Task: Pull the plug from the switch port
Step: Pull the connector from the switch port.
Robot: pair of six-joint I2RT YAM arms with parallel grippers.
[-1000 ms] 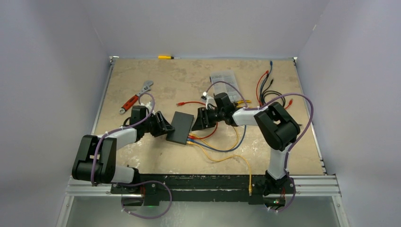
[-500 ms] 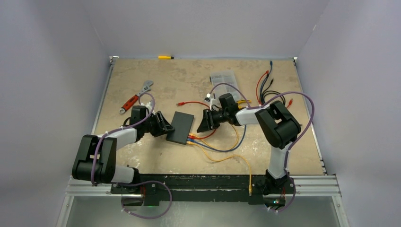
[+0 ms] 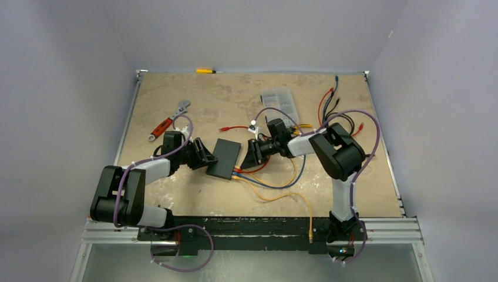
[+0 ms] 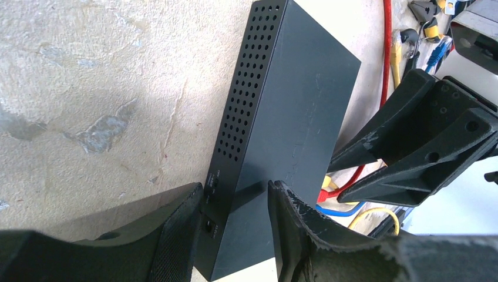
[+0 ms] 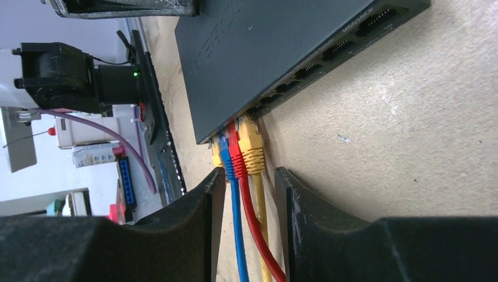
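The switch [image 3: 226,157] is a flat black box lying on the table; its perforated side and top [image 4: 282,117] fill the left wrist view. My left gripper [image 4: 235,205] is part open around its near left end. Several plugs [image 5: 241,147], yellow, red and blue, sit in the ports at the switch's near right corner [image 3: 236,172]. My right gripper [image 5: 249,176] straddles their cables just behind the plugs. Its jaws stand narrow with a gap still showing beside the yellow cable. The right gripper [image 4: 346,181] also shows in the left wrist view, beside the switch.
A red-handled wrench [image 3: 169,120] lies at the left and a yellow screwdriver [image 3: 205,70] at the far edge. A clear organiser box [image 3: 277,98] and a bundle of loose cables [image 3: 335,111] sit at the back right. A yellow cable [image 3: 305,205] runs to the near rail.
My right gripper has narrowed its jaws and shifted slightly down and left onto the cables by the plugs. The left gripper and the switch have not moved.
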